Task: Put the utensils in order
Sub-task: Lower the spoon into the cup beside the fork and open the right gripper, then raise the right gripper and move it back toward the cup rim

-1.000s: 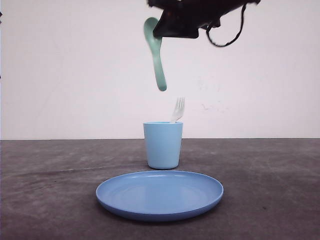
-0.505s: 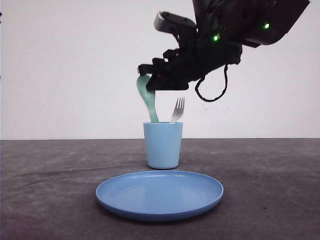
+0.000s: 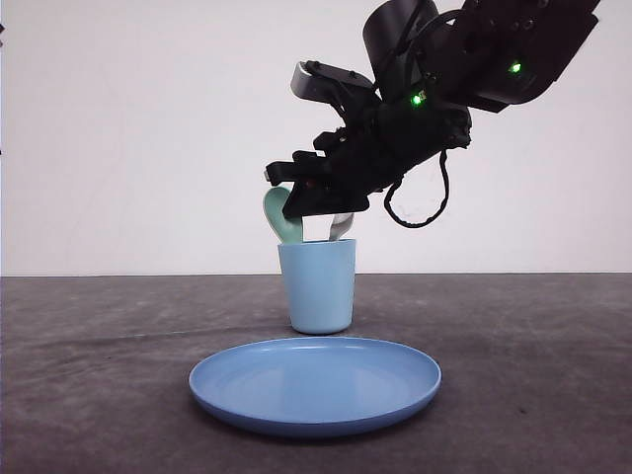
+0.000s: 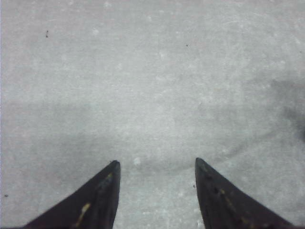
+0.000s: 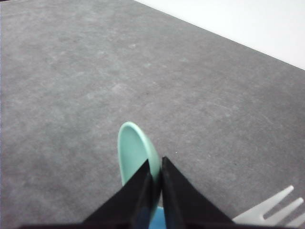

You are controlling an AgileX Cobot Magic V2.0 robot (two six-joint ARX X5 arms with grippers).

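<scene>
The mint-green spoon (image 3: 279, 217) stands handle-down in the light blue cup (image 3: 317, 286), its bowl sticking up over the rim. My right gripper (image 3: 286, 188) is shut on the spoon (image 5: 135, 153) near the bowl, directly above the cup. The white fork (image 3: 341, 228) leans in the same cup, mostly hidden behind the gripper; its tines (image 5: 274, 207) show in the right wrist view. My left gripper (image 4: 156, 164) hangs open over bare grey table with nothing between its fingers.
A blue round plate (image 3: 315, 383) lies on the dark table in front of the cup. A white wall rises behind the table's far edge. The right arm (image 3: 474, 59) reaches down from the upper right.
The right gripper has come down with the spoon: from high above the cup, its handle went into the cup, then sank deeper. The cup has shifted slightly left.
</scene>
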